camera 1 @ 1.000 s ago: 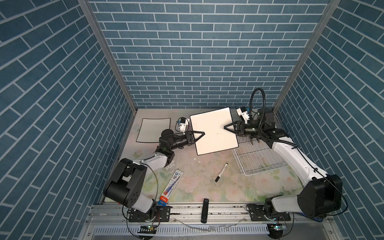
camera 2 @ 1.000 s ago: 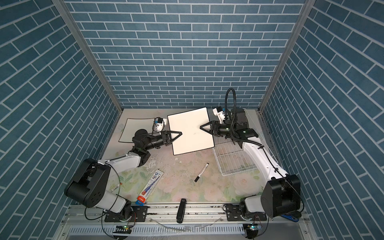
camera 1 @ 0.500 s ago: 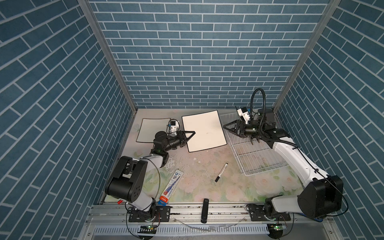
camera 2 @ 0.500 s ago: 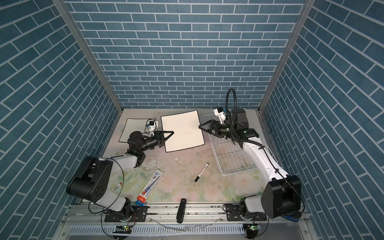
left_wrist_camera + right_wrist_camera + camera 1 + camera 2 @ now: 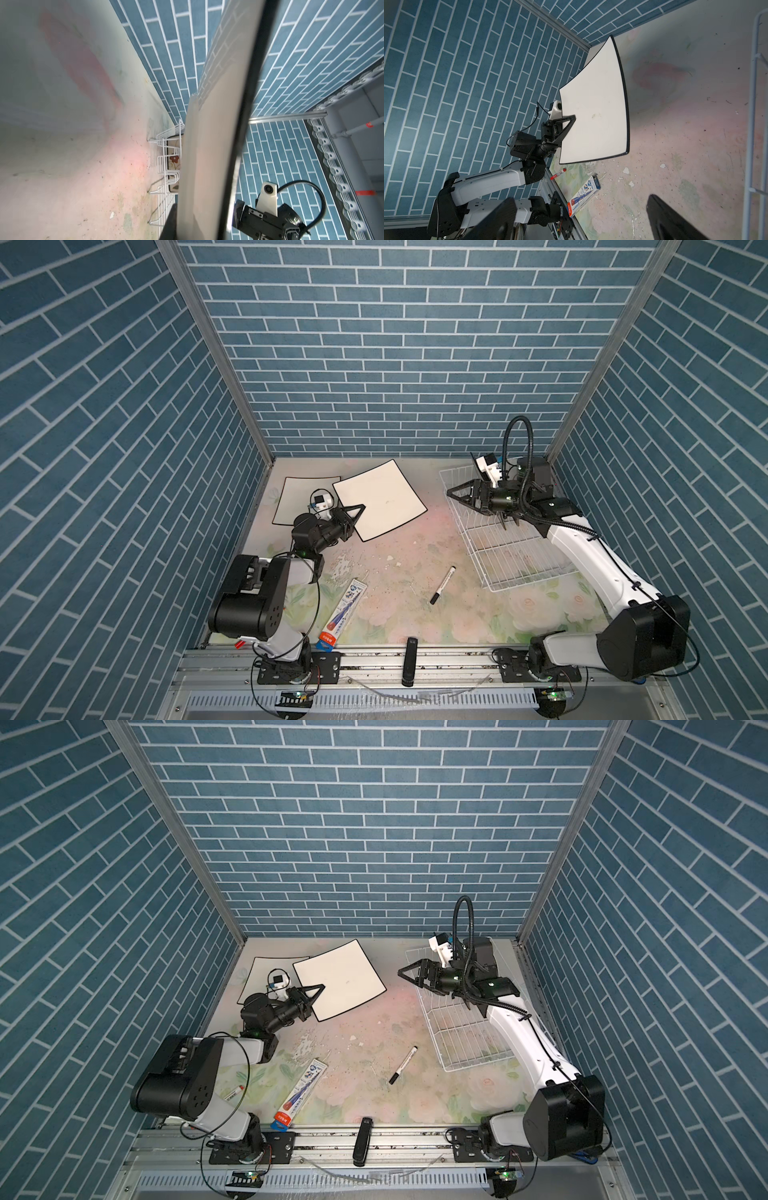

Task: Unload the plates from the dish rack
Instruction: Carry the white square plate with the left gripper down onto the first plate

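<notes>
both top views, centre left: left gripper (image 5: pixel 360 508) clamped on the left edge of the white plate (image 5: pixel 380 497), which has a black rim. one finger lies across the plate's upper face. the white plate is tilted and lifted off the table (image 5: pixel 395 556) (the right wrist view shows its shadow beneath; whether the low corner touches cannot be told). its upper-left corner overlaps, in these views, the second plate (image 5: pixel 297 493), of the same kind, lying flat at the back left of the table.

right of centre: right gripper (image 5: pixel 453 494), jaws spread wide and holding nothing, hangs over the left rim of the rack (image 5: pixel 511 568) near its far end. in the right wrist view its fingers (image 5: pixel 666 216) sit far apart at the bottom of the frame. the rack stands on the right side of the table.

left wrist view, centre: the flowered plate (image 5: pixel 174 160) stands upright between the rack's prongs, partly hidden by the edge of the white plate.

lower centre of the top views: a marker (image 5: pixel 443 585) and a carton (image 5: pixel 343 614) lie on the table, well apart from plates and rack.
</notes>
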Controlling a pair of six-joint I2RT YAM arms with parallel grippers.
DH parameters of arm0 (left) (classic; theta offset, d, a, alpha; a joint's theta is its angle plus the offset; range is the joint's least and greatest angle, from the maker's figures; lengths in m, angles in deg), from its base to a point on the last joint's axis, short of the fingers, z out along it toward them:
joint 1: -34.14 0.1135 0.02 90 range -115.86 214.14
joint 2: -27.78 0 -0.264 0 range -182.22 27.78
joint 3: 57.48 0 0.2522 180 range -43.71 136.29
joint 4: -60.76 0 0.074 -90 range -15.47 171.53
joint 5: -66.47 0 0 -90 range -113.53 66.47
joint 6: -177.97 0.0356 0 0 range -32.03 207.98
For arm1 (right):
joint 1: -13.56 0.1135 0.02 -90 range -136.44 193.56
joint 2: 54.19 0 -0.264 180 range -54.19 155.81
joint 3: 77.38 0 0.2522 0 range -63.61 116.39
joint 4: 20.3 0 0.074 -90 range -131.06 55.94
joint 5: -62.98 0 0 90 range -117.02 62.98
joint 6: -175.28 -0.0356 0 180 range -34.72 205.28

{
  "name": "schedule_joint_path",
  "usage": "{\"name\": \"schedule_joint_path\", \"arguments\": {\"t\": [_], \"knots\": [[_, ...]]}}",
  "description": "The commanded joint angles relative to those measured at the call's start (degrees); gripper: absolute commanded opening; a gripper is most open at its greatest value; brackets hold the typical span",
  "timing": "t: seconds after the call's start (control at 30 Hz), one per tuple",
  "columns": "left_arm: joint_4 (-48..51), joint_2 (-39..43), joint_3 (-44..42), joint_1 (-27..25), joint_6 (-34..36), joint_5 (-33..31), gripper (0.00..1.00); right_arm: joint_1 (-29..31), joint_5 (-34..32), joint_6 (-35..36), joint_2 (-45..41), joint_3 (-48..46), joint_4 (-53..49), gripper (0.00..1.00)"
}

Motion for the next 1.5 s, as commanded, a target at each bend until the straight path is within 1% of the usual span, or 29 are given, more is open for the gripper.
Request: {"name": "schedule_joint_path", "arguments": {"t": [0.0,0.2,0.43,0.63,0.93,1.03,1.13,1.27,1.47], "knots": [[-10.73,3.64,-1.03,2.44,-1.72,-5.36,0.0,-0.18,-0.67,1.96,-1.27,3.2,-1.04,0.99],[-9.21,6.19,-2.65,2.99,-0.4,-10.62,0.0,-0.15,-0.91,1.7,-1.35,3.38,-0.68,0.99],[-10.29,10.08,-8.96,4.53,0.69,-22.41,0.0,-0.1,-0.85,1.79,-1.14,3.39,-0.69,0.99],[-10.18,12.94,-11.18,4.97,1.4,-28.04,0.0,-0.2,-0.58,1.87,-0.83,3.74,-0.69,0.99],[-1.41,19.17,-12.03,5.49,2.98,-35.79,0.0,-0.18,-0.42,2.04,-1.01,3.65,-0.61,0.99],[0.05,20.29,-12.12,5.54,3.22,-38.32,0.0,-0.14,-0.75,2.04,-0.92,3.74,-0.53,0.99],[0.94,20.69,-11.95,6.01,3.42,-39.83,0.0,-0.14,-0.93,2.04,-0.58,3.81,-0.48,0.99],[1.17,20.01,-11.15,7.18,3.88,-39.81,0.0,-0.15,-0.84,2.04,0.37,4.3,-0.32,0.99],[-2.87,15.11,-9.45,9.07,3.28,-38.62,0.0,-0.14,-0.84,1.96,1.89,4.86,0.01,0.99]]}}
